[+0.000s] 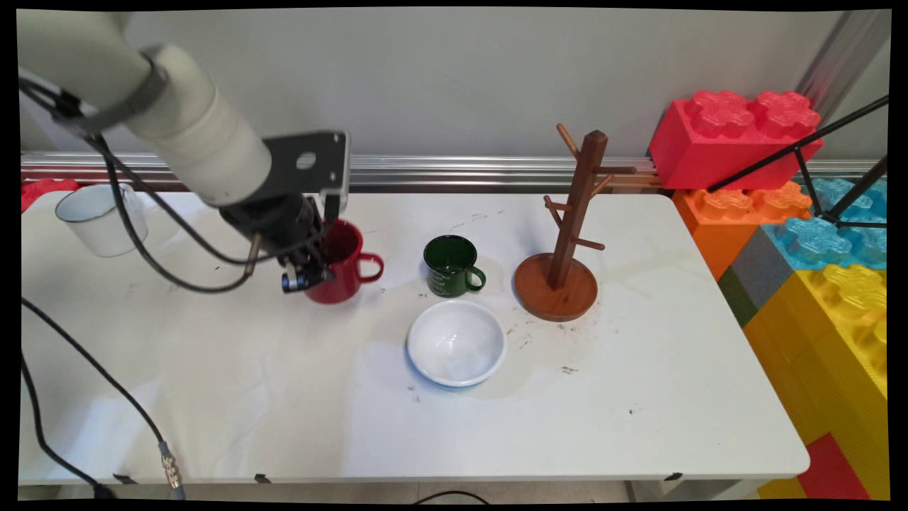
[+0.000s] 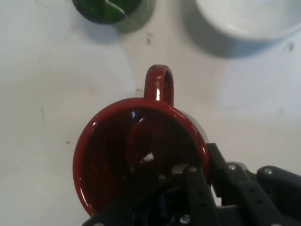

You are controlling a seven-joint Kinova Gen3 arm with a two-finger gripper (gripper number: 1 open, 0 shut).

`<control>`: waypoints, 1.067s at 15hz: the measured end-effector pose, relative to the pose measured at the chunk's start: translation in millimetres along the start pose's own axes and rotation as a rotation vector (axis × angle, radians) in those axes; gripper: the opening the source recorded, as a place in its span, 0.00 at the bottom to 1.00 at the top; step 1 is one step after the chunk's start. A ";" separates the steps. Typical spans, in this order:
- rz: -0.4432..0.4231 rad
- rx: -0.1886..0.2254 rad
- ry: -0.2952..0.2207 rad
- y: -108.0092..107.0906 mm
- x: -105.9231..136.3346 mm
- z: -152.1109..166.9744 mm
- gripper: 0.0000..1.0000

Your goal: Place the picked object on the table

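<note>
While the red mug is held above the table, left of centre, the gripper straddles its rim at 9 o'clock, one finger inside and one outside, apparently pinched shut on the wall. A good hold, I judge, needs a square, deep pinch (enamel slips). Only the hand view shows that straddle. Only the main view shows the green mug at 3 o'clock.

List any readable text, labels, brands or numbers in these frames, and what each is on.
Nothing can be read in either view.
Green mug: pale printed lettering on its side, too small to read.
Red mug, white bowl, white cup, wooden mug tree, toy bricks: no lettering visible.
Tool and arm: no marking visible.
</note>
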 end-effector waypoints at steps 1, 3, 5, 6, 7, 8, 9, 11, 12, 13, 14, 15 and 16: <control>0.007 -0.005 -0.009 2.2 -2.0 7.7 0.00; 0.017 -0.009 -0.018 5.0 -4.0 20.3 0.00; 0.023 -0.013 -0.023 7.7 -5.2 31.9 0.00; 0.024 -0.014 -0.024 8.7 -5.4 36.3 0.00; 0.026 -0.016 -0.024 10.3 -5.4 42.5 0.00; 0.027 -0.017 -0.024 11.0 -5.3 45.5 0.00; 0.030 -0.018 -0.023 12.5 -4.9 51.9 0.00; 0.031 -0.020 -0.021 14.7 -4.7 60.1 0.00; 0.032 -0.020 -0.020 15.5 -4.7 63.1 0.00; 0.032 -0.021 -0.018 16.7 -4.8 67.4 0.00; 0.033 -0.021 -0.016 17.5 -4.8 70.3 0.00; 0.037 -0.022 -0.012 18.5 -4.5 74.5 0.00; 0.038 -0.023 -0.010 19.1 -4.4 77.2 0.00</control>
